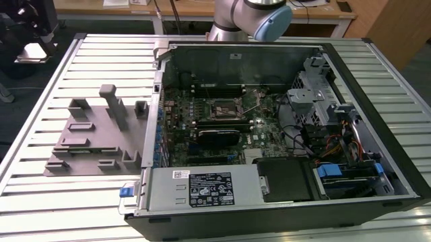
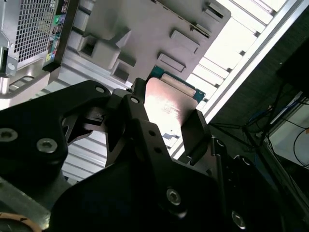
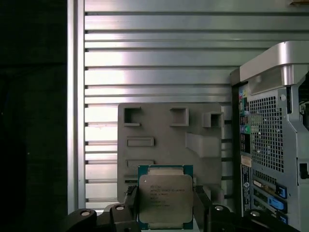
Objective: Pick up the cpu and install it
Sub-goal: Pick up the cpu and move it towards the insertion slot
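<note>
Where the slatted metal worktop (image 1: pixel 101 55) reaches the exterior view's left, a grey plastic fixture (image 1: pixel 88 141) with upright blocks lies flat. Just beside it, toward the exterior view's right, is an open PC case (image 1: pixel 269 126) with its side panel off and the motherboard exposed. The cpu socket (image 1: pixel 222 108) is near the board's middle, a black rectangular module (image 1: pixel 219 136) sits just beside the socket on the camera's side, and a power supply (image 1: pixel 202 189) runs along the near edge. The robot arm (image 1: pixel 246 17) rises behind the case. In the first wrist view the hand (image 3: pixel 165 205) is clamped on the cpu (image 3: pixel 165 198), with black fingers (image 3: pixel 131 199) pressed to opposite edges, the silvery top plate facing the camera and a green rim showing. The cpu is held in the air, apart from the fixture (image 3: pixel 169 130) behind it, and the case's rear panel is beside that. The second wrist view shows the same grip: hand (image 2: pixel 166 108) closed on the cpu (image 2: pixel 169 96), fixture (image 2: pixel 145 29) beyond.
</note>
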Controlling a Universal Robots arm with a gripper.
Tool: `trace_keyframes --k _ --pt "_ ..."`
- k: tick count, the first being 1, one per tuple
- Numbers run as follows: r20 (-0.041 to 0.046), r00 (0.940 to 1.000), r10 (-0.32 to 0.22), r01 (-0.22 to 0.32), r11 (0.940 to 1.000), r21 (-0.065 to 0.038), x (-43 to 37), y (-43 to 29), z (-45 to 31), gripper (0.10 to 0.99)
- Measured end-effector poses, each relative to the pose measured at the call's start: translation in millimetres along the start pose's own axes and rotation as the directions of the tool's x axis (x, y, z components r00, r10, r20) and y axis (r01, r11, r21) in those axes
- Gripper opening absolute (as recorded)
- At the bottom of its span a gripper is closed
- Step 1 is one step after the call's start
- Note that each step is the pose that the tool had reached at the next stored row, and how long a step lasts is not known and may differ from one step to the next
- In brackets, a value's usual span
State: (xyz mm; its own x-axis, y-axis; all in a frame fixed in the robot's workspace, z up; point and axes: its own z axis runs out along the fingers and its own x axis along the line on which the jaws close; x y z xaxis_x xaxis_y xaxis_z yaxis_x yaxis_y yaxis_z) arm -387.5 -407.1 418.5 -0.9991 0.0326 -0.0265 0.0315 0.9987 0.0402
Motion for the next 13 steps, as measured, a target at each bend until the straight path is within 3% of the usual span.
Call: trace_keyframes --k 13 --pt "-0.0001 1.0 0.0 0.0 1.0 0.0 -38.4 1.2 1.0 0.541"
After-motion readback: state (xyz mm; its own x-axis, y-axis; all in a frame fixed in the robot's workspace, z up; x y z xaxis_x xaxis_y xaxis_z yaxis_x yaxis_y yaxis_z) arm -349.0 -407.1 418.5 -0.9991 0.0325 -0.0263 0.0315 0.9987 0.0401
